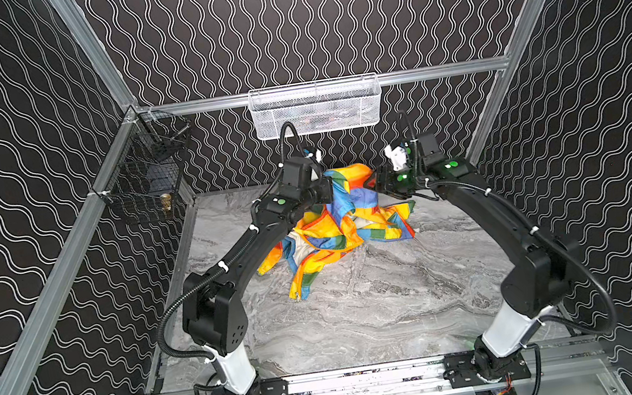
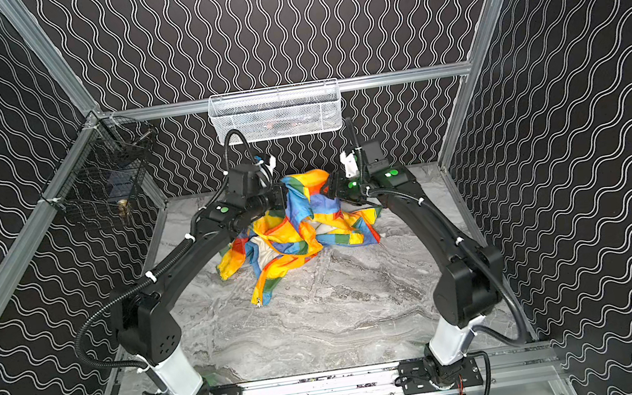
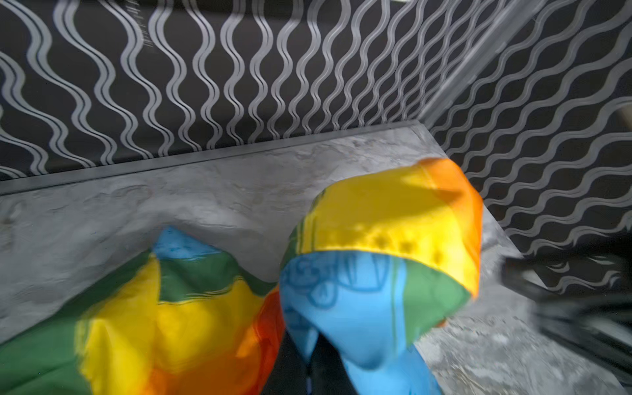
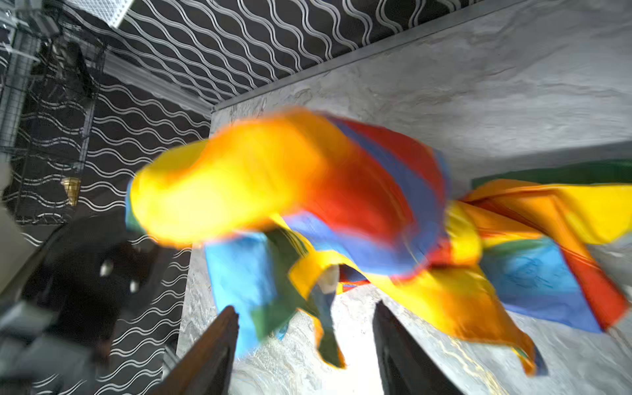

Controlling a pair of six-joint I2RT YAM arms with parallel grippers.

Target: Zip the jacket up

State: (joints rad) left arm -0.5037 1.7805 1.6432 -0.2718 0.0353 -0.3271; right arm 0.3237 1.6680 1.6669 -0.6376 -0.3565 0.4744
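Jacket [image 1: 342,220] sits crumpled on desk [image 1: 364,313], far part lifted. L claw [image 1: 326,193] pressed together on raised fold; R claw [image 4: 306,307] spread, pinching nothing. Step: prob. spreading it flat, zip not started. Next: needs front edges aligned, zipper end [image 1: 298,294] reachable.

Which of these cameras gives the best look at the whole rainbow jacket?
Either top view: both top views show the whole jacket, crumpled, with one part raised. The left wrist view catches only close, blurred folds of it; the right wrist view, a blurred raised bunch and some trailing cloth.
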